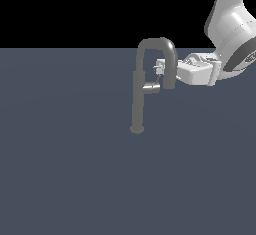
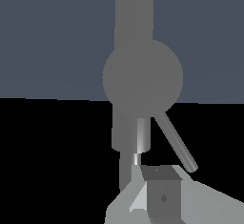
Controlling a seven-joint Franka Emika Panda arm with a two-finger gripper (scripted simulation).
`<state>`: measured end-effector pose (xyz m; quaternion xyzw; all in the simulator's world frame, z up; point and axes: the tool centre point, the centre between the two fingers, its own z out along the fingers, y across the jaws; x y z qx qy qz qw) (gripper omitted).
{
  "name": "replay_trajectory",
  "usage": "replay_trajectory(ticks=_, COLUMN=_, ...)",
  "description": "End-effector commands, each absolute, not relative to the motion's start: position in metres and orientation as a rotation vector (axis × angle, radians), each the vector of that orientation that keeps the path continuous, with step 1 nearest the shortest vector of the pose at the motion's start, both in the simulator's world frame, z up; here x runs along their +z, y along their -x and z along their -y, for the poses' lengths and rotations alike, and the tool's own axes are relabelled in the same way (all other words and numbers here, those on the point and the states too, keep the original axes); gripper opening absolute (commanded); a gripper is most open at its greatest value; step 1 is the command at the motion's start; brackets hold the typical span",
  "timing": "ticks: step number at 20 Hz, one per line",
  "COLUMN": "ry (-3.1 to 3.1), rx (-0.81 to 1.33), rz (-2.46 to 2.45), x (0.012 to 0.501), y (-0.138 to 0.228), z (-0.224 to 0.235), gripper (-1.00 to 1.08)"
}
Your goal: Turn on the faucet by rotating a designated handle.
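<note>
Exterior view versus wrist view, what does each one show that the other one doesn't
Only the exterior view shows the faucet whole: round base, straight column and arched spout, with the arm reaching in from the exterior view's right and the gripper beside the spout.

Only the wrist view shows the handle as a distinct thin rod slanting off its shiny stub, with one finger close up.

Both show the faucet, the handle and the grey floor. Neither shows whether the jaws are open.
</note>
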<state>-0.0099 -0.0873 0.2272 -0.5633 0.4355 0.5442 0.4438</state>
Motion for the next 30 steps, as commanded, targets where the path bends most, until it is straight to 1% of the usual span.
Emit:
replay_trajectory(ticks=1, ry=1.383, rx=1.373, rz=-1.087, x=0.218, y=0.024, z=0.091, gripper=-1.0)
replay_trajectory(ticks=4, ry=1.38, rx=1.379, rz=-1.088, x=0.213, y=0.035, z=0.093, gripper=-1.0)
replay_trajectory(ticks=5, ry=1.38, rx=1.379, rz=-1.088, x=0.213, y=0.035, z=0.093, gripper=-1.0)
replay_trajectory(ticks=6, ry=1.395, rx=1.36, rz=-1.077, x=0.222, y=0.027, z=0.091, gripper=-1.0)
replay_trajectory(ticks=13, ry=1.38, rx=1.379, rz=-1.089, x=0.189, y=0.051, z=0.097, gripper=-1.0)
replay_trajectory(ticks=14, ry=1.38, rx=1.379, rz=-1.089, x=0.189, y=0.051, z=0.097, gripper=-1.0)
replay_trajectory(ticks=15, ry=1.407, rx=1.35, rz=-1.062, x=0.21, y=0.04, z=0.094, gripper=-1.0)
replay_trajectory(ticks=21, ry=1.383, rx=1.376, rz=-1.086, x=0.165, y=0.052, z=0.097, gripper=-1.0)
replay_trajectory(ticks=22, ry=1.383, rx=1.376, rz=-1.086, x=0.165, y=0.052, z=0.097, gripper=-1.0)
replay_trajectory(ticks=23, ry=1.413, rx=1.349, rz=-1.051, x=0.193, y=0.043, z=0.095, gripper=-1.0)
replay_trajectory(ticks=30, ry=1.388, rx=1.371, rz=-1.079, x=0.15, y=0.042, z=0.095, gripper=-1.0)
